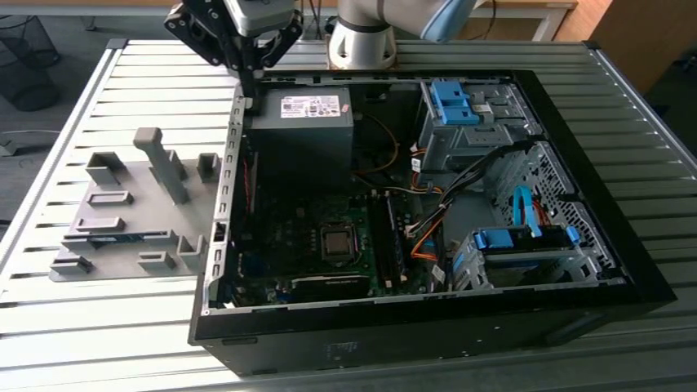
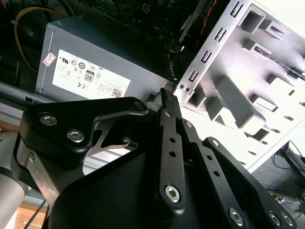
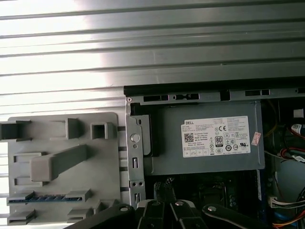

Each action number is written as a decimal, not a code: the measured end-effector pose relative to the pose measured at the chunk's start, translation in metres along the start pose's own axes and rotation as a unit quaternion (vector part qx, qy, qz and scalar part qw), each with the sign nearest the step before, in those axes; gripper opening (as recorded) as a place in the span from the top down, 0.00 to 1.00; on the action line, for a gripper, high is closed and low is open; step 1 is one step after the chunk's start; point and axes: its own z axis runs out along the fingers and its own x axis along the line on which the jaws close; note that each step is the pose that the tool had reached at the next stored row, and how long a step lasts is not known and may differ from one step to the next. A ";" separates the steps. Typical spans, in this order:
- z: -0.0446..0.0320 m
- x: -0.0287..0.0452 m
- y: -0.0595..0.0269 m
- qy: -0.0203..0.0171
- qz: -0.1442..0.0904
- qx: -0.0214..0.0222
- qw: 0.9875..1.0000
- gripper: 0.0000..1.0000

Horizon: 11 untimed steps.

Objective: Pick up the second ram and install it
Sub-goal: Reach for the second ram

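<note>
white printed label (image 3: 216, 137) | on grey power supply (image 3: 205, 164) | small pink sticker (image 3: 255, 139) beside it | fine print unreadable

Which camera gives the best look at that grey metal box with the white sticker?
The first wrist view: it faces the grey metal box squarely, with its whole sticker showing. The exterior view shows it smaller and at a slant, near the gripper. In the second wrist view the gripper hides part of it.
</note>
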 end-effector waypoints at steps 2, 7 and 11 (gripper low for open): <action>0.0001 0.0028 -0.0002 0.000 0.000 0.000 1.000 0.89; 0.0007 0.0125 -0.0010 0.000 0.000 0.000 1.000 0.89; 0.0012 0.0254 -0.0024 0.000 0.000 0.000 1.000 0.89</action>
